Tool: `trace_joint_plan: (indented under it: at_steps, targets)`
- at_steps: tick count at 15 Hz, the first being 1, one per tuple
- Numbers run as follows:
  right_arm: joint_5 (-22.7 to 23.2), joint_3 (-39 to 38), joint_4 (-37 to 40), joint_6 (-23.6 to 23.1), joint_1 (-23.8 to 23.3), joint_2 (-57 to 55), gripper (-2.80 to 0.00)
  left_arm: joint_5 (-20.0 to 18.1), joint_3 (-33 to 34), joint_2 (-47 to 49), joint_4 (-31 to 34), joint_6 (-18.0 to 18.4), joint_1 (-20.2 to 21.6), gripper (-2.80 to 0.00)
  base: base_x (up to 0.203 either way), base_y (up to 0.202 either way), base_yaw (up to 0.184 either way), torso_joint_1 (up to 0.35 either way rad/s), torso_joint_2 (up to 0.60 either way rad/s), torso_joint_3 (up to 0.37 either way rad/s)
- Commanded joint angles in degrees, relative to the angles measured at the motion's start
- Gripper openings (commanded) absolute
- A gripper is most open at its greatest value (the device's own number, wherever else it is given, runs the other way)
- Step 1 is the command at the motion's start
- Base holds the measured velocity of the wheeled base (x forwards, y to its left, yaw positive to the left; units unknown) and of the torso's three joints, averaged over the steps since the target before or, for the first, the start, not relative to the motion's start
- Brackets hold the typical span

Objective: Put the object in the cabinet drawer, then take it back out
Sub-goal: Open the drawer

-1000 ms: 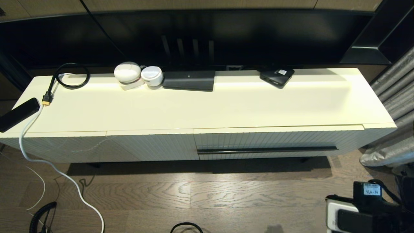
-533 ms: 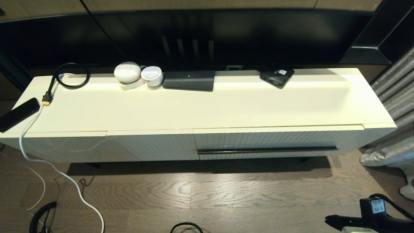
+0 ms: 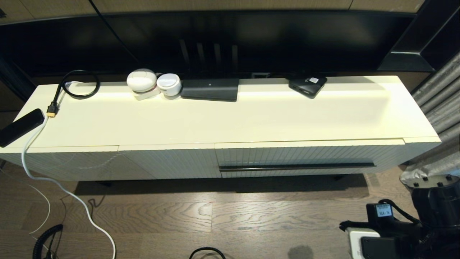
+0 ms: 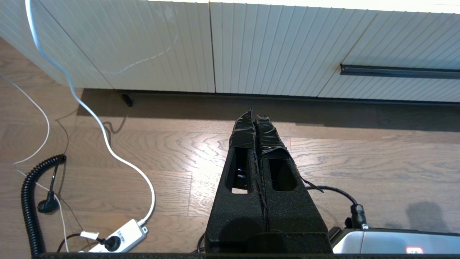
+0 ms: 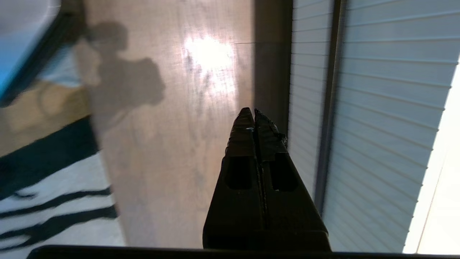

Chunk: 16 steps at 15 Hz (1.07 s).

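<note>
The cabinet drawer (image 3: 298, 155) is pushed in flush, its ribbed cream front crossed by a long black handle strip (image 3: 297, 167). The same handle (image 5: 329, 108) runs close beside my right gripper (image 5: 252, 111), which is shut and empty, low over the floor in front of the drawer's right end. In the head view the right gripper (image 3: 344, 226) points left at the bottom right. My left gripper (image 4: 253, 113) is also shut and empty, hanging over the floor before the handle-less panels, with the handle (image 4: 399, 71) off to its side. Which item on top is the object I cannot tell.
On the cabinet top sit two white round devices (image 3: 142, 81), a flat black box (image 3: 210, 89), a small black device (image 3: 308, 85), a black cable loop (image 3: 81, 84) and a black bar (image 3: 19, 126). A white cable (image 3: 54, 181) and power strip (image 4: 116, 235) lie on the floor at left; grey curtain (image 3: 436, 93) at right.
The right arm dropped almost out of the head view, then came back up and further left. The drawer and the things on top have not moved.
</note>
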<state>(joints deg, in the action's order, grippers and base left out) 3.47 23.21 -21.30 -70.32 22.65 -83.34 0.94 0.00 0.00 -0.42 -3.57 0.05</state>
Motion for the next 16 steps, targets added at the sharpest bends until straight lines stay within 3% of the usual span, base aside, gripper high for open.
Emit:
trace_joint_plan:
  at_steps: [1,11,12,16]
  targets:
    - [-1.0,1.0,-2.4,-0.4,-0.1,-6.7,-2.80,0.0,0.0,0.0,0.0,0.0,0.0,-2.80,0.000,0.000,0.000,0.000,0.00,0.000]
    - [-6.1,-0.2,-5.3,0.0,-0.1,-7.4,-2.80,0.0,0.0,0.0,0.0,0.0,0.0,-2.80,0.000,0.000,0.000,0.000,0.00,0.000]
    - [-6.1,-0.6,-5.3,-0.1,0.0,-6.9,0.00,0.0,0.0,0.0,0.0,0.0,0.0,-2.80,0.000,0.000,0.000,0.000,0.00,0.000]
    - [-5.9,-3.5,-4.5,-0.1,0.2,-4.7,0.00,0.0,0.0,0.0,0.0,0.0,0.0,-2.80,0.000,0.000,0.000,0.000,0.00,0.000]
